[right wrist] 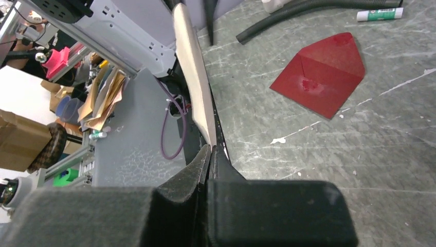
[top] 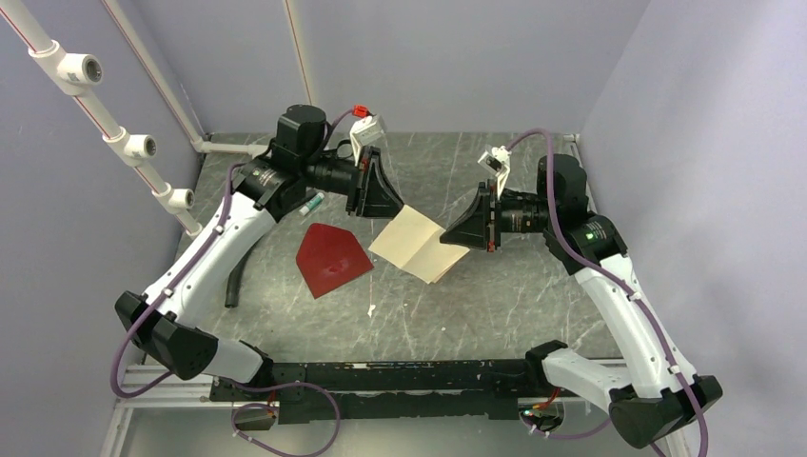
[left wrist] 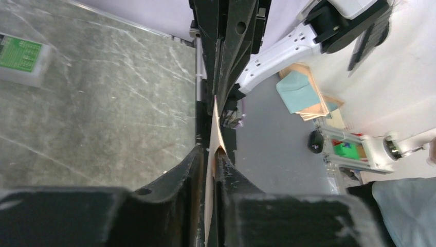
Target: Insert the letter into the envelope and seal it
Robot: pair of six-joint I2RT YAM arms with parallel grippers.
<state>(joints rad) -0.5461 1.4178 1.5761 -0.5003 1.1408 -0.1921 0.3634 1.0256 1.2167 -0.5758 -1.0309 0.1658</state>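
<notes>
Right end effector pinches and left end effector releases the letter, edge-on in wrist views.

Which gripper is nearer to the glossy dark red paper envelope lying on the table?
Left. The left gripper releases the pale tan paper letter just beyond and right of the envelope; the right gripper pinches the letter's opposite edge, farther right.

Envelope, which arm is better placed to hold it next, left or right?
Left, probably: the envelope lies on its side, near the left tool; the right tool sits beyond the letter it grips.
</notes>
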